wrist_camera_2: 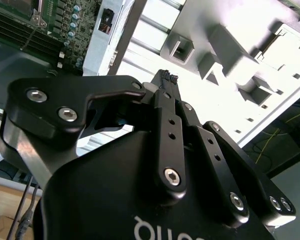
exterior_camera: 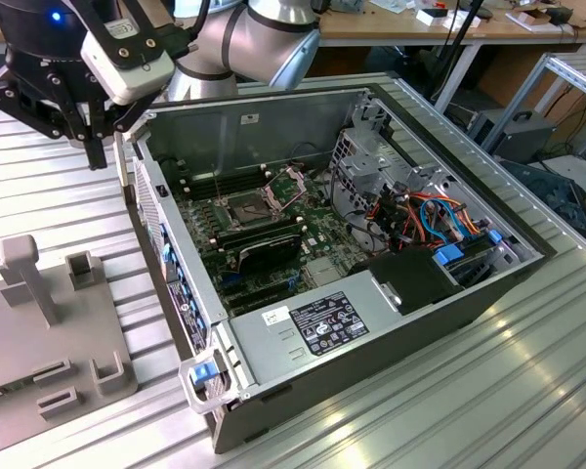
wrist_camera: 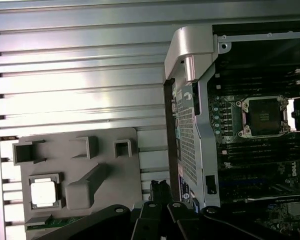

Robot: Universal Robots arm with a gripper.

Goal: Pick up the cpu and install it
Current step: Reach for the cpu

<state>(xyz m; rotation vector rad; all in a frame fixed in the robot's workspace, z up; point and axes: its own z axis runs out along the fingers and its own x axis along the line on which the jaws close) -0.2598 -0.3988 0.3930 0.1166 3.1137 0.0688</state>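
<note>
Exterior view: an open computer case [exterior_camera: 176,264] lies on its side on the ribbed metal table [exterior_camera: 49,210].
Grey holder [exterior_camera: 68,342]: flat on the table, beside the case on the exterior view's left, apart from its perforated wall.
Cpu [wrist_camera: 43,193]: seen in the first wrist view, lying face up in a square recess of the holder, outside the case and well apart from the pincer.
Pincer [exterior_camera: 96,154]: hangs over the table just outside the case's wall, near its far corner. Both wrist views show the fingertips [wrist_camera_2: 166,76] pressed together with nothing between them.
Socket [exterior_camera: 249,207]: inside the case on the green motherboard, its metal frame hinged up and its dark square bed exposed.
Power supply [exterior_camera: 317,327]: a grey box at the case's near end.
</note>
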